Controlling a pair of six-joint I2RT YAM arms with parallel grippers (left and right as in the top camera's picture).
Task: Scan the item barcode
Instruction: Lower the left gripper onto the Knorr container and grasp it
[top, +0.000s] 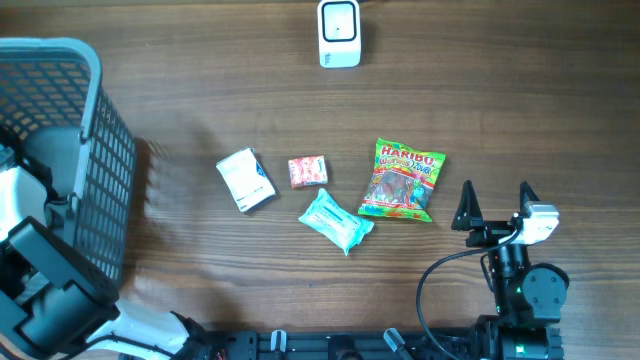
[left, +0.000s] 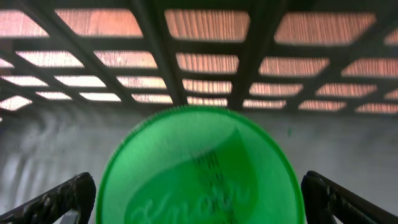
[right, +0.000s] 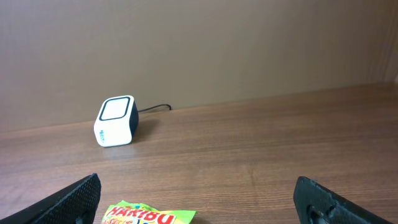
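Your left hand (left: 199, 202): two dark fingers (left: 62, 199) show at the lower corners, spread wide. Between them lies one round green lid (left: 199, 162), glossy, its raised lettering too blurred to read. You cannot tell whether either finger touches it. Beneath it is the grey basket floor (left: 56, 137). Behind stands a dark lattice basket wall (left: 205, 45), with reddish-brown wood grain showing through its openings.

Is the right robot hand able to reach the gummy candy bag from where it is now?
Probably yes. The right gripper sits open right beside the Haribo bag, with only bare table between them and nothing lying on top of the bag.
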